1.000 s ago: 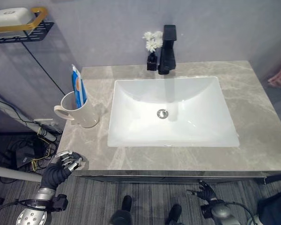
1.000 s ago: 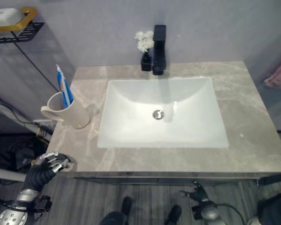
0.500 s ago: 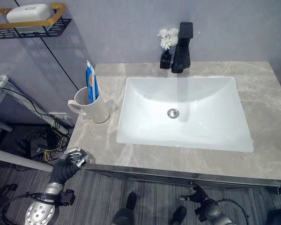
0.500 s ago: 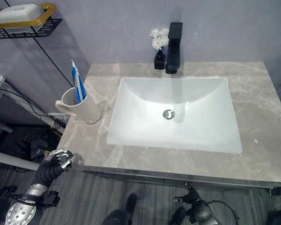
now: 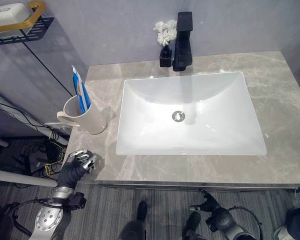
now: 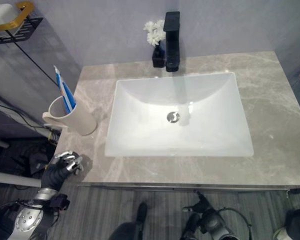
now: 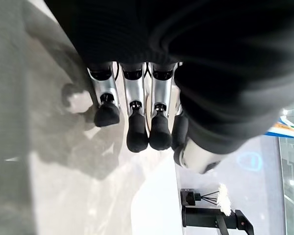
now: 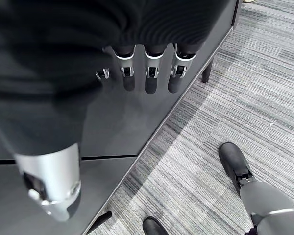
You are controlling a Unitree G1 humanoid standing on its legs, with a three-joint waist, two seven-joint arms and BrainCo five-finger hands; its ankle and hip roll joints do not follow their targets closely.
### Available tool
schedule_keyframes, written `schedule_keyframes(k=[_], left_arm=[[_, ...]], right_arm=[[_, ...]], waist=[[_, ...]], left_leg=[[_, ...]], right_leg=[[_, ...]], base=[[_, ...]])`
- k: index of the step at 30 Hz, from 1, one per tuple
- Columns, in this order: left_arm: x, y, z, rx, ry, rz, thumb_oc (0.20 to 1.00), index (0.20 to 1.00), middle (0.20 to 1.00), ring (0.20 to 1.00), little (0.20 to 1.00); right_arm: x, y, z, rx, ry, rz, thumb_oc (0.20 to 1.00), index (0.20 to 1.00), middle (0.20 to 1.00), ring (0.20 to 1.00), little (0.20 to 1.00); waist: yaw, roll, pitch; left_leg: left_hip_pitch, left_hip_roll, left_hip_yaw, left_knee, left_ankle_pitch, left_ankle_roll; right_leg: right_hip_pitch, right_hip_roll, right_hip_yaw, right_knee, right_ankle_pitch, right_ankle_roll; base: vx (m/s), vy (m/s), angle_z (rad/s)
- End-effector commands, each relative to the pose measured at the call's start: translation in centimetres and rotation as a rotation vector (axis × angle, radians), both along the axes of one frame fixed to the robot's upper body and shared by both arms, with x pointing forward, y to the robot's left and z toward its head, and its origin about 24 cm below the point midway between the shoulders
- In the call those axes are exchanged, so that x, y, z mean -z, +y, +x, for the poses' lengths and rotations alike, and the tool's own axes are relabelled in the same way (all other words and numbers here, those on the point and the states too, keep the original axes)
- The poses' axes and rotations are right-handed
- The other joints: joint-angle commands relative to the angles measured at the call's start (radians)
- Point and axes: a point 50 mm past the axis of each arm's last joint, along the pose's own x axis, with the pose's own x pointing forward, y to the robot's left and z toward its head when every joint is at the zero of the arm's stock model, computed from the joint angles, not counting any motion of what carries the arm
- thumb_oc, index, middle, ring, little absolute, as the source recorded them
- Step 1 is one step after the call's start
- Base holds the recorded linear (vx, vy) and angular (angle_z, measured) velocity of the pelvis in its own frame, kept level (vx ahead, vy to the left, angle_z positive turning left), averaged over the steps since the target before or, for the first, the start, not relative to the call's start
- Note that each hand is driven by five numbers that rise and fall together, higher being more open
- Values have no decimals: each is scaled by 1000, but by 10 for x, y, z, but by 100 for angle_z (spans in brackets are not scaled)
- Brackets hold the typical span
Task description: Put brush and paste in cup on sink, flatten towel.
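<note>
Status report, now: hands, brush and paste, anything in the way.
Left hand open at counter's front left corner; right hand open, low below counter. Paste in cup. Brush unconfirmed. Nothing blocking.

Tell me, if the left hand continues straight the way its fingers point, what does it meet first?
Probably the cup: the left hand at the countertop corner points toward it, though depth is unclear.

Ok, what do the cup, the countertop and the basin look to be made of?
The cup looks like glazed cream ceramic: thick wall, moulded handle, soft sheen. The countertop looks like polished grey marble or a stone imitation: pale veining and faint reflections; which one I cannot tell. The basin looks like glossy white ceramic: smooth, with bright highlights near the drain.
</note>
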Motion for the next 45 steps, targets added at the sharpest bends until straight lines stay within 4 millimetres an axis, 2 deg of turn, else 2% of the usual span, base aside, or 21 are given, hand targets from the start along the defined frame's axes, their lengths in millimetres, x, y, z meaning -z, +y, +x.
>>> schedule_keyframes(k=[1,7,11,26,45], left_arm=[[-11,3,-1,-10,-49,-25,200,200,200,200,200],[-12,1,-1,-9,-43,-96,200,200,200,200,200],[-19,2,2,-17,-74,-105,200,200,200,200,200],[-38,16,14,-141,-189,-22,200,200,200,200,200],[-47,29,30,-233,-242,41,200,200,200,200,200]], right_arm=[[-11,15,24,-46,-76,13,1000,1000,1000,1000,1000],[-10,14,25,-32,-67,8,1000,1000,1000,1000,1000],[-13,12,29,-2,-82,13,1000,1000,1000,1000,1000],[-9,15,24,-20,-58,5,1000,1000,1000,1000,1000],[-13,18,29,-22,-81,18,1000,1000,1000,1000,1000]], waist=[[-9,-62,18],[-18,-59,23],[-29,-62,25],[-45,-75,36],[-72,-105,46]], left_leg=[[-61,5,28,-6,38,-9],[-59,10,42,-6,36,-7],[-61,13,57,-6,34,-7],[-62,16,70,-6,25,-5],[-75,32,90,-6,23,-8]], right_leg=[[115,-69,35,41,-123,45],[107,-67,53,33,-116,46],[95,-64,71,27,-111,46],[83,-62,88,23,-106,47],[56,-48,120,16,-101,42]], base=[[0,0,0],[6,1,-11],[-1,0,-4],[4,-1,-4],[5,1,-3]])
